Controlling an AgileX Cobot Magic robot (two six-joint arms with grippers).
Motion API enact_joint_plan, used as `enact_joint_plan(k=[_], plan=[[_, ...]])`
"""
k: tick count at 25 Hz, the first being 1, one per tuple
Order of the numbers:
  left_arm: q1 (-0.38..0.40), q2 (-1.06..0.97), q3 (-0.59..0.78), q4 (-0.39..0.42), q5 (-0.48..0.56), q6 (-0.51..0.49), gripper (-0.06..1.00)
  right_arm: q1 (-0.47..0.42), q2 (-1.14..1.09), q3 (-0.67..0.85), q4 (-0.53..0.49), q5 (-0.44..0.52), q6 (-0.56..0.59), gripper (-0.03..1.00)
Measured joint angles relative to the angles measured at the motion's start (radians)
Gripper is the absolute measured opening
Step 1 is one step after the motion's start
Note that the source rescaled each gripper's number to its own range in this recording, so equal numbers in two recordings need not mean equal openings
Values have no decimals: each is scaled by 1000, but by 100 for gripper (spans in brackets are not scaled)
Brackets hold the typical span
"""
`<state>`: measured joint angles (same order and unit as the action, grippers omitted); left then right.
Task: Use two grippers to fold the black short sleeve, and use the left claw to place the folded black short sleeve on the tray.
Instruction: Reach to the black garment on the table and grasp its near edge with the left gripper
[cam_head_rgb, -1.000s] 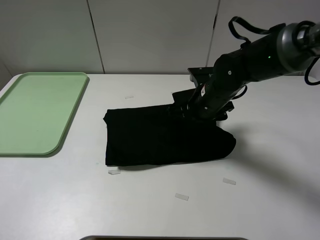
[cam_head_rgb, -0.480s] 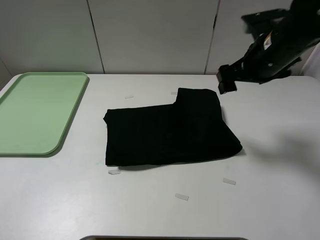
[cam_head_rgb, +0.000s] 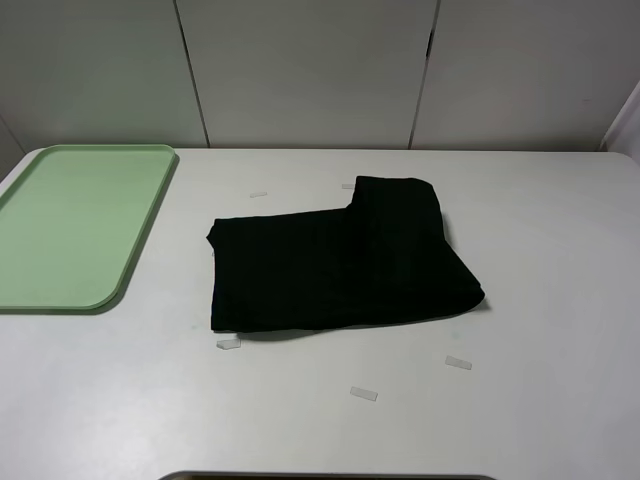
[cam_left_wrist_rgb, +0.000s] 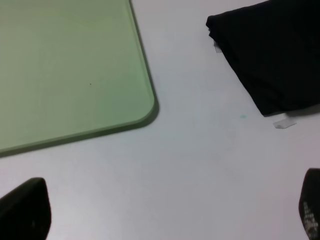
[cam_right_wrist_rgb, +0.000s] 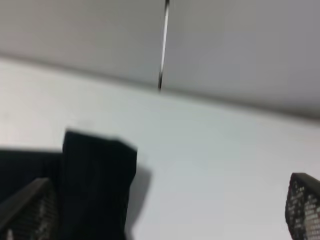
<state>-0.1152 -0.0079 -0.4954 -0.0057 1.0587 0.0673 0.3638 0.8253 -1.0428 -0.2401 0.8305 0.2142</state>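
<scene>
The black short sleeve (cam_head_rgb: 340, 262) lies folded flat in the middle of the white table, with a narrower flap at its far right. The pale green tray (cam_head_rgb: 75, 222) sits to its left, with nothing on it. Neither arm shows in the exterior high view. In the left wrist view my left gripper (cam_left_wrist_rgb: 167, 212) is open and holds nothing, above bare table between the tray's corner (cam_left_wrist_rgb: 142, 112) and the shirt's corner (cam_left_wrist_rgb: 270, 55). In the right wrist view my right gripper (cam_right_wrist_rgb: 165, 212) is open and holds nothing, well above the shirt's flap (cam_right_wrist_rgb: 95, 185).
Several small clear tape scraps (cam_head_rgb: 363, 393) lie on the table (cam_head_rgb: 540, 380) in front of and behind the shirt. A panelled wall (cam_head_rgb: 310, 70) rises behind the table. A dark edge (cam_head_rgb: 325, 476) shows at the bottom of the exterior high view.
My right arm lifted off the shirt, rose toward the far right and left the exterior high view. The shirt's right part now lies folded with a flap toward the back.
</scene>
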Motion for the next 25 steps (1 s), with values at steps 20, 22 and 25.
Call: enact_joint_plan(k=[20, 22, 25], plan=[[0, 0, 0, 0, 0, 0, 100, 0, -712, 248, 179, 111, -110, 100], [0, 0, 0, 0, 0, 0, 100, 0, -750, 313, 181, 112, -114, 100], [0, 0, 0, 0, 0, 0, 100, 0, -802, 396, 187, 116, -114, 100]])
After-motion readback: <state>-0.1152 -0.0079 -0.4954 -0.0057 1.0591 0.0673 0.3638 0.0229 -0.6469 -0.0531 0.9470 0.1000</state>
